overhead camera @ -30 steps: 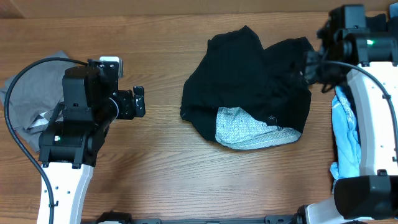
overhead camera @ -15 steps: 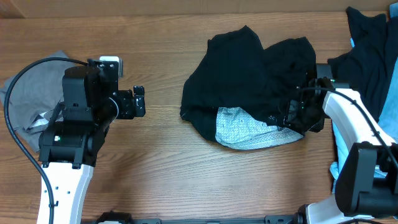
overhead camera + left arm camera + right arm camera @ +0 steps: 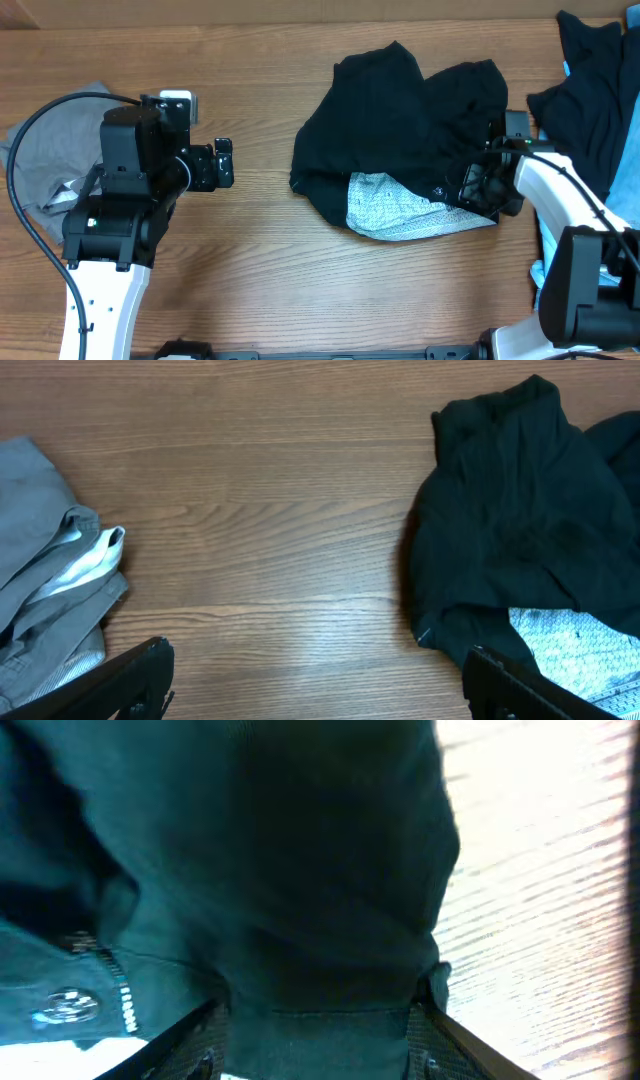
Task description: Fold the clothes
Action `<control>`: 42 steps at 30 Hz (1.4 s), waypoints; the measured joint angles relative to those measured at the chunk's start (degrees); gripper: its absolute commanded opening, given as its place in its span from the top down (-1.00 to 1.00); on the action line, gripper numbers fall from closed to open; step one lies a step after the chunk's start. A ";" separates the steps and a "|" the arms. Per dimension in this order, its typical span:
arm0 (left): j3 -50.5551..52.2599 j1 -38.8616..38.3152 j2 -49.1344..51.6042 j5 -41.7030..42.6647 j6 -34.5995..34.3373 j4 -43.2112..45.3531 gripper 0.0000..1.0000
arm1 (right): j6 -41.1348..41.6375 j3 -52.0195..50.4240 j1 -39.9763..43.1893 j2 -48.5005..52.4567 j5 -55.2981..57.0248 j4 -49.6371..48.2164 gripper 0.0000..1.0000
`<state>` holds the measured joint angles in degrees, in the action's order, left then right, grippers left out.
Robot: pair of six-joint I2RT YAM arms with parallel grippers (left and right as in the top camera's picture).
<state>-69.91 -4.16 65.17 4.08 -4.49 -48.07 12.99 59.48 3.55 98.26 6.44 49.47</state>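
Your right gripper (image 3: pixel 478 190) was up at the far right corner a second ago. Now it has come down to the right edge of the shorts (image 3: pixel 400 130), low on the table (image 3: pixel 250 270). In the last half second it shifted only a little, so I judge that the approach is finished and the grasp is beginning.

In the right wrist view the fingers (image 3: pixel 205 1035) stand half apart and a thick fold of the black cloth fills the space between them. You cannot tell from here whether they already pinch it or only stand around it.

The shorts lie crumpled in the middle of the table, with the pale mesh lining (image 3: pixel 400 212) turned out at the near side. They have not moved, so no fold is made yet.

With the arm lowered, the dark pile (image 3: pixel 590 90) and the blue piece (image 3: pixel 548 215) show at the right.

Your left gripper (image 3: pixel 222 163) has not moved. It hangs wide open and empty, well apart from the shorts, near the grey piece (image 3: pixel 40 160). You will probably need it on the other edge.
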 measured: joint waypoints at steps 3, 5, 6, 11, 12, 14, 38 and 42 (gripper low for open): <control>0.00 0.00 0.00 0.00 -0.02 0.02 -0.89 | 0.28 -0.37 0.00 0.02 0.42 -0.55 -0.12; 0.00 0.00 0.00 0.00 0.00 0.00 -0.89 | 0.42 -0.37 0.00 0.02 0.48 -0.57 0.60; 0.00 0.00 0.00 0.00 0.00 0.02 -0.89 | 0.37 -0.37 0.00 0.00 0.59 -0.61 0.91; 0.00 0.00 0.00 0.00 -0.02 0.02 -0.89 | 0.50 -0.48 0.00 0.00 0.39 -1.03 0.92; 0.00 0.00 0.00 0.00 0.00 0.02 -0.89 | 0.50 -0.48 0.00 0.00 0.42 -1.01 0.92; 0.00 0.00 0.00 0.00 -0.02 0.04 -0.90 | 0.48 0.85 0.00 -0.04 -0.04 1.97 0.92; -0.02 0.00 0.00 0.00 -0.02 1.01 -0.98 | -7.04 64.41 1.70 -11.69 7.32 18.14 0.92; -0.02 0.00 0.00 0.00 -0.02 1.36 -0.98 | -7.26 64.94 1.70 -12.11 5.49 22.29 0.92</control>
<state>-69.93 -4.16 65.17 4.08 -4.51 -46.72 5.74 124.42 5.26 86.15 11.92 71.77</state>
